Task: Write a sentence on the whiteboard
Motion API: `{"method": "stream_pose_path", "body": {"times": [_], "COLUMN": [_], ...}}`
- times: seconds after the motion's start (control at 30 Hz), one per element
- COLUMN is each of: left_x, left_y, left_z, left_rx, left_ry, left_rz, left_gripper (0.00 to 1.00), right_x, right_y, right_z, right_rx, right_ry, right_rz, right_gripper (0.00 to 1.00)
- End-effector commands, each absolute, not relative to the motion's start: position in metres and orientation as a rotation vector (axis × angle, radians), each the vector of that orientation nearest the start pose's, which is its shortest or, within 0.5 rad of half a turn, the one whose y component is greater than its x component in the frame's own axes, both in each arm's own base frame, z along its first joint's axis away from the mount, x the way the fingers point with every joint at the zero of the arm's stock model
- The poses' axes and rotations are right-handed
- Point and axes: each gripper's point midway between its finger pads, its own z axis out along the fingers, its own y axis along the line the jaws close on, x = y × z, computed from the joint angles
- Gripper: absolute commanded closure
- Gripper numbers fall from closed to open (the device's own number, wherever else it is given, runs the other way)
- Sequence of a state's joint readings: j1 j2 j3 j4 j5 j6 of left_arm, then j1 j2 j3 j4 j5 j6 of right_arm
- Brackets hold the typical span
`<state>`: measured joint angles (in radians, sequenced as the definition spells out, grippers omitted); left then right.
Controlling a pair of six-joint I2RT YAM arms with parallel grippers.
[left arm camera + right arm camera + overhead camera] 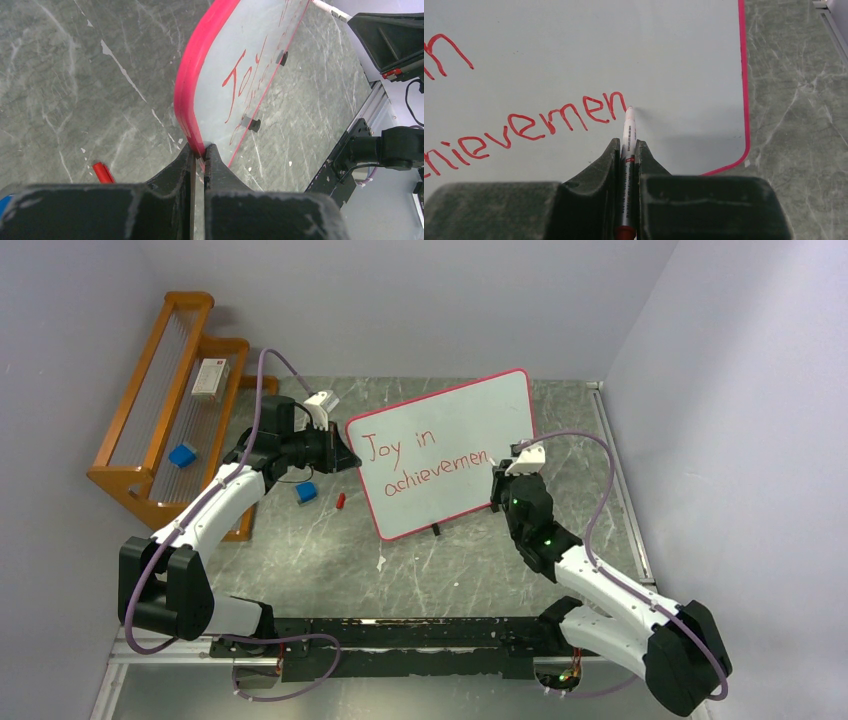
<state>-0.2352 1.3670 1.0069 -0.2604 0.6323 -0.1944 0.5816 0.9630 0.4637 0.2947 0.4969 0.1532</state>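
Red-rimmed whiteboard (445,450), left edge pinched in left claw (201,148); marker (629,130) clamped in right claw (628,145), tip touching board (just after "achievemen").

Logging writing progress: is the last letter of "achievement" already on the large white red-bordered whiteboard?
No, the red lettering on the whiteboard ends at "n", the white marker pen's tip just beyond it.

White arms (215,505) carry black joints, scuffed hands (200,152), purple cables (570,433).

Pale lavender walls (420,300), grey marbled tabletop (330,570), orange wooden rack (160,410) at left, even light
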Motion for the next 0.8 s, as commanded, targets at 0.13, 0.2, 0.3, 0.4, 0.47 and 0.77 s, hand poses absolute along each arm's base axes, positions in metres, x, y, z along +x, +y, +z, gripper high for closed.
{"method": "stream_pose_path", "body": {"times": [0.13, 0.2, 0.3, 0.4, 0.47, 0.77], "left_x": [0.346, 0.346, 0.346, 0.346, 0.346, 0.346], "left_y": [-0.172, -0.172, -0.172, -0.172, -0.172, -0.171], "left_z": [0.178, 0.178, 0.177, 0.178, 0.177, 0.177], "left_rx": [0.377, 0.381, 0.379, 0.380, 0.379, 0.382], "left_ry": [2.171, 2.171, 2.173, 2.172, 2.174, 2.173], "left_rz": [-0.790, -0.790, -0.790, -0.790, -0.791, -0.787], "left_gripper": [0.95, 0.95, 0.95, 0.95, 0.95, 0.95], "right_x": [0.330, 0.331, 0.333, 0.334, 0.335, 0.341], "right_y": [0.116, 0.117, 0.119, 0.119, 0.119, 0.114], "right_z": [0.192, 0.192, 0.193, 0.193, 0.194, 0.189], "right_rx": [-0.002, -0.004, -0.008, -0.007, -0.006, 0.002], "right_ry": [1.702, 1.700, 1.695, 1.695, 1.694, 1.703], "right_rz": [0.108, 0.115, 0.123, 0.123, 0.126, 0.101], "right_gripper": [1.00, 1.00, 1.00, 1.00, 1.00, 1.00]}}
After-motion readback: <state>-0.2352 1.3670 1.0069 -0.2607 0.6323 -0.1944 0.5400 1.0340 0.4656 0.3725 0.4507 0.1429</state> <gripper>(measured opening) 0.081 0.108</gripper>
